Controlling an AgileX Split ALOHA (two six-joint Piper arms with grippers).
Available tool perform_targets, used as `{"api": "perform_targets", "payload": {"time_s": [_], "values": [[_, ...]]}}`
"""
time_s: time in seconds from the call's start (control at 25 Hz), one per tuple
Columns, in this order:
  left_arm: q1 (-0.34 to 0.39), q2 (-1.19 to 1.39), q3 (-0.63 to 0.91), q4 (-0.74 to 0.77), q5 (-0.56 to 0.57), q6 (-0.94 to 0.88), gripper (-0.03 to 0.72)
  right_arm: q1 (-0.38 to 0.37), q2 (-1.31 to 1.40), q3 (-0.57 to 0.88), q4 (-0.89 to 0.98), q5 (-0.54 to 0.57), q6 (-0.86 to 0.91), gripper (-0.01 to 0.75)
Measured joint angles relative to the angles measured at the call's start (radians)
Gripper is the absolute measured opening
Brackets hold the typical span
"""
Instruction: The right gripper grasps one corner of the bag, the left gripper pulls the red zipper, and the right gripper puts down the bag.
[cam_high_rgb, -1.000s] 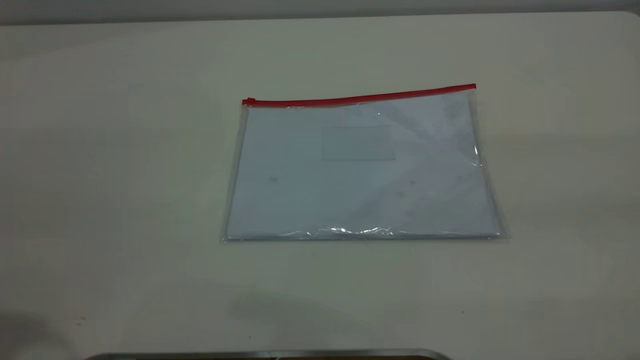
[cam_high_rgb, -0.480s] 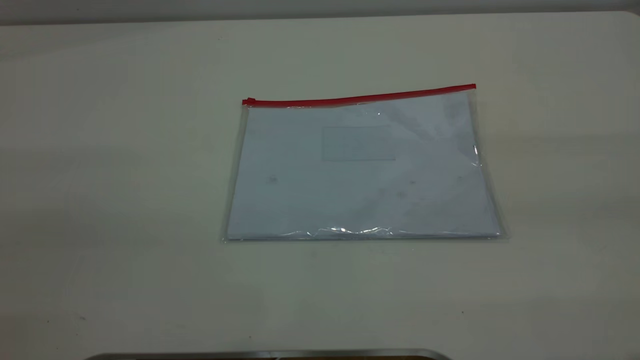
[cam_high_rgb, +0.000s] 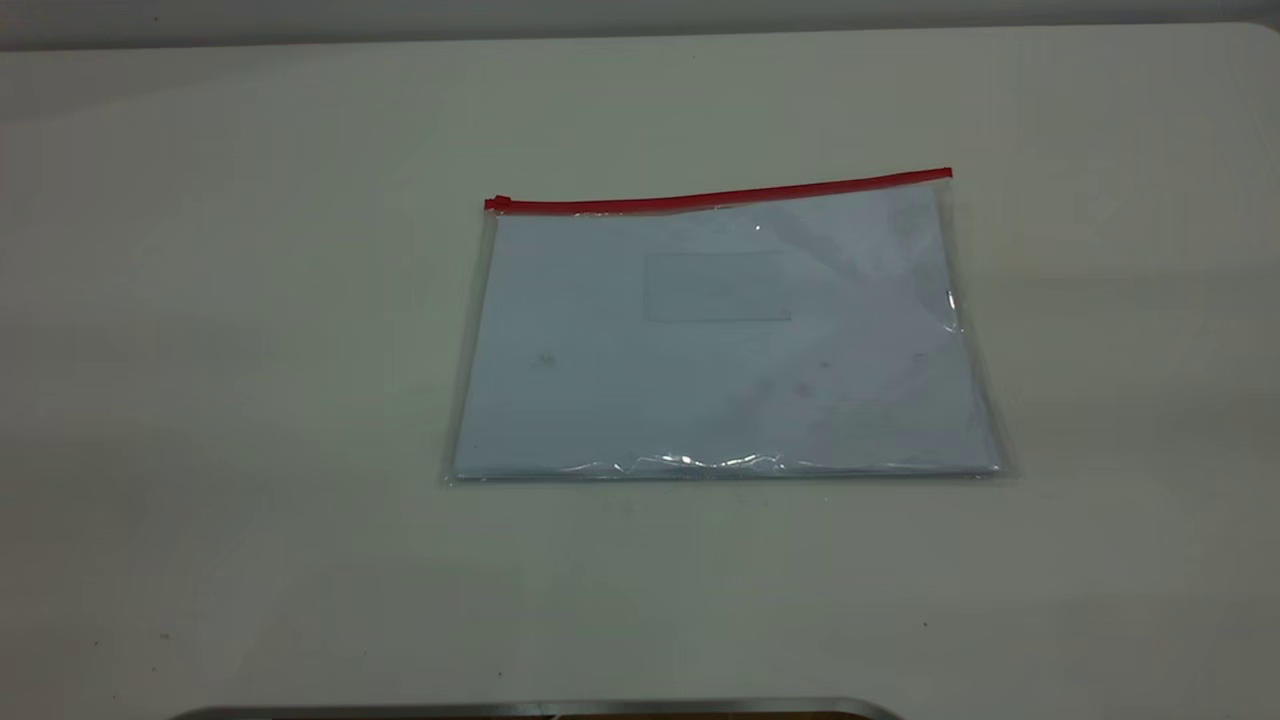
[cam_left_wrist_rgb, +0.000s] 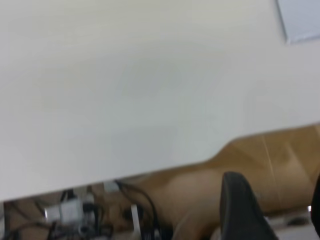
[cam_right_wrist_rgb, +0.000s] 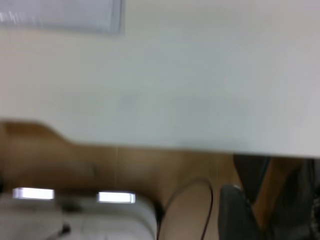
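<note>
The bag (cam_high_rgb: 720, 350), a clear pouch holding white paper, lies flat on the table, right of centre. The red zipper (cam_high_rgb: 720, 195) runs along its far edge, with the slider tab (cam_high_rgb: 497, 203) at the left end. The red-strip corner of the bag (cam_high_rgb: 945, 178) is at the far right. Neither gripper shows in the exterior view. In the left wrist view the left gripper (cam_left_wrist_rgb: 277, 210) is open, beyond the table's edge, with a bag corner (cam_left_wrist_rgb: 300, 20) far off. In the right wrist view the right gripper (cam_right_wrist_rgb: 275, 215) is open off the table's edge, far from the bag (cam_right_wrist_rgb: 65, 15).
The pale table (cam_high_rgb: 250, 400) surrounds the bag on all sides. A metal edge (cam_high_rgb: 540, 708) lies along the bottom of the exterior view. Cables and equipment (cam_left_wrist_rgb: 75, 215) sit below the table's edge.
Faint shadows on the table's near side and lower left have faded away. The bag has not moved.
</note>
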Motion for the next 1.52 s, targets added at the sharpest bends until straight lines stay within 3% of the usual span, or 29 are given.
{"api": "perform_targets", "payload": {"time_s": [0.24, 0.48, 1.52], "values": [[0.003, -0.151, 0.000, 0.000, 0.005, 0.000, 0.410, -0.019, -0.277, 0.000, -0.002, 0.011, 0.000, 0.396], [0.063, -0.225, 0.000, 0.000, 0.010, 0.000, 0.410, -0.019, -0.500, 0.000, -0.002, 0.026, 0.000, 0.396], [0.069, -0.268, 0.000, 0.000, 0.024, 0.000, 0.410, -0.019, -0.508, 0.000, -0.002, 0.030, 0.000, 0.397]]}}
